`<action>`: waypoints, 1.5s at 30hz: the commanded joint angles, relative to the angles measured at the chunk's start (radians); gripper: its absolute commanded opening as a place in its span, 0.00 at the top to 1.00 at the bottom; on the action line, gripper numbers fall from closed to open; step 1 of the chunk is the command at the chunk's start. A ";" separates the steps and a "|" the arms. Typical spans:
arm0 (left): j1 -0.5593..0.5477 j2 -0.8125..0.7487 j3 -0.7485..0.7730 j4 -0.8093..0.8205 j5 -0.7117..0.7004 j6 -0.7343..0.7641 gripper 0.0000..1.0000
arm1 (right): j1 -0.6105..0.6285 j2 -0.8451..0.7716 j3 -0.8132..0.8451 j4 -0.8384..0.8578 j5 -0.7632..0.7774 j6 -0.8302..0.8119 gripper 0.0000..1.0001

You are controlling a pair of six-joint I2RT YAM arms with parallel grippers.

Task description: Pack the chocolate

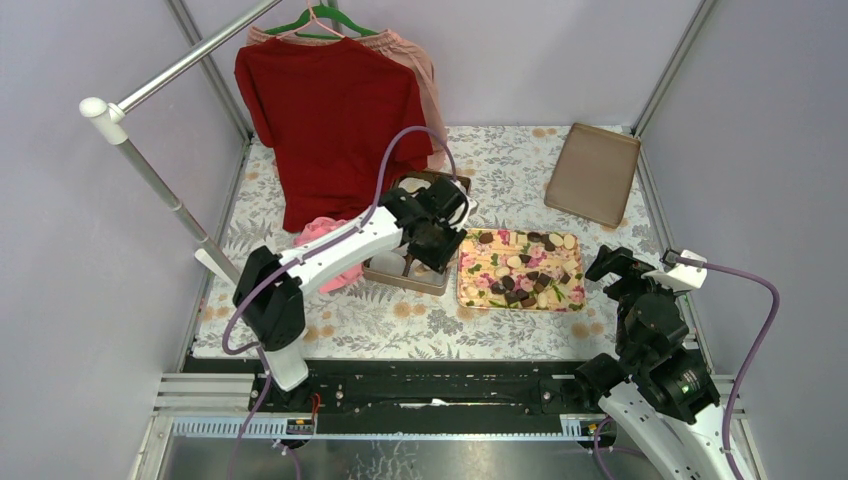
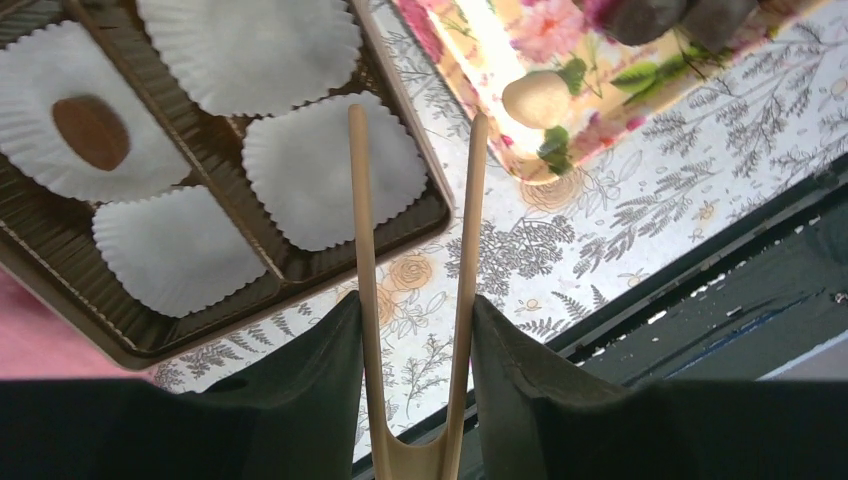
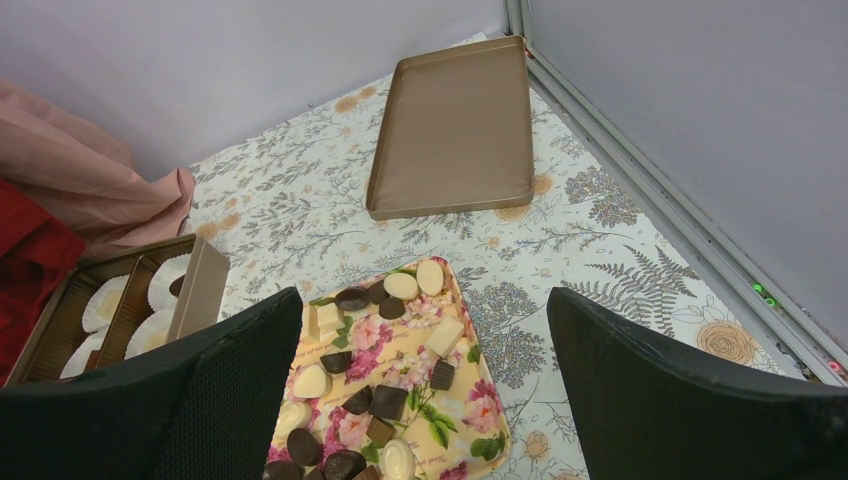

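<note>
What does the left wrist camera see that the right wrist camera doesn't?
Only the left wrist view: wooden tongs pinched in the left claw, and the black rail at the table's edge.

Only the right wrist view: an empty flat brown tray near the far wall, plus pink cloth and a red shirt.

Both: the brown box of white paper cups, chocolates on the flowered tray, and the leafy tablecloth.

The tongs [image 2: 362, 230] are smooth pale wood. The cups [image 2: 335, 170] are crinkled white paper. The lid [image 3: 455, 125] has a smooth bronze finish. The tray [image 3: 470, 400] is glossy, the chocolate [image 3: 389, 402] smooth.
</note>
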 commanded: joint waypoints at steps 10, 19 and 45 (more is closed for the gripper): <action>-0.139 0.141 0.082 -0.046 0.004 0.086 0.53 | 0.004 -0.001 0.000 0.038 0.001 -0.006 0.00; -0.179 0.205 0.123 -0.056 -0.018 0.096 0.52 | 0.004 0.005 -0.001 0.040 -0.001 -0.009 0.00; -0.193 0.312 0.171 -0.073 -0.027 0.090 0.54 | 0.005 0.001 -0.004 0.042 0.006 -0.012 0.00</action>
